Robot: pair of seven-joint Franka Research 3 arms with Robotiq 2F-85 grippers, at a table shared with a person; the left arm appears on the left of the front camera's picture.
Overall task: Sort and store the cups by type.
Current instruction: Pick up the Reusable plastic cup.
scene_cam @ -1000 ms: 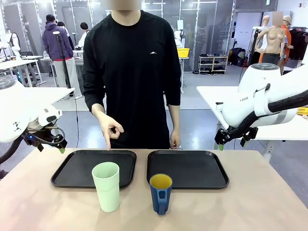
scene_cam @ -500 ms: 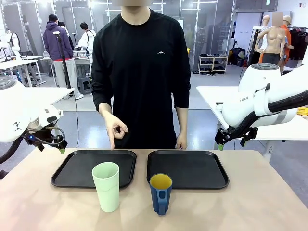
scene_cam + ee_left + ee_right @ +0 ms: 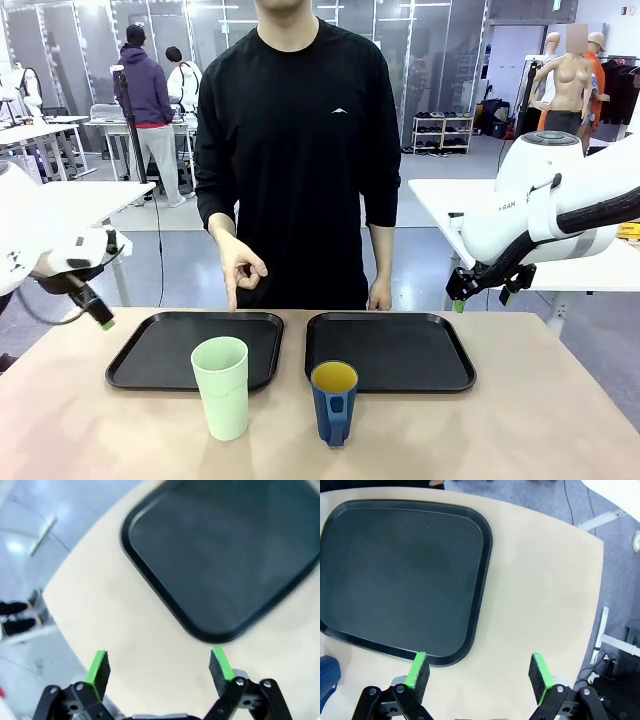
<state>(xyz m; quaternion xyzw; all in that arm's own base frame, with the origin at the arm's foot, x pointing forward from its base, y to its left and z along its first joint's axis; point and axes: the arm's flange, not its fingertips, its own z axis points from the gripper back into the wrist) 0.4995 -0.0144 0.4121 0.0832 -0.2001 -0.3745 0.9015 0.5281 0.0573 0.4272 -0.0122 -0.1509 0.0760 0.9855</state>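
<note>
The pale mint-green tumbler (image 3: pixel 220 386) stands upright on the table in front of the left black tray (image 3: pixel 150 352). The dark blue mug (image 3: pixel 333 402), yellow inside, stands in front of the right black tray (image 3: pixel 410 352). My left gripper (image 3: pixel 100 318) hovers above the table's far left corner, beside the left tray (image 3: pixel 225 555); its wrist view shows it open (image 3: pixel 159 666) and empty. Beyond the right tray's right end my right gripper (image 3: pixel 481 300) hangs open (image 3: pixel 479 667) over bare tabletop. An edge of the mug (image 3: pixel 327 680) shows at lower left.
A person in black stands at the far side, one hand (image 3: pixel 240 272) pointing down over the left tray's far edge, the other hand (image 3: pixel 377 295) hanging behind the right tray. Bare tabletop (image 3: pixel 540 420) lies to the right and in front of the cups.
My left gripper has swung from its earlier pose, its tip now lower and farther left. The person has barely moved, hand still pointing. The cups and right arm have not moved.
</note>
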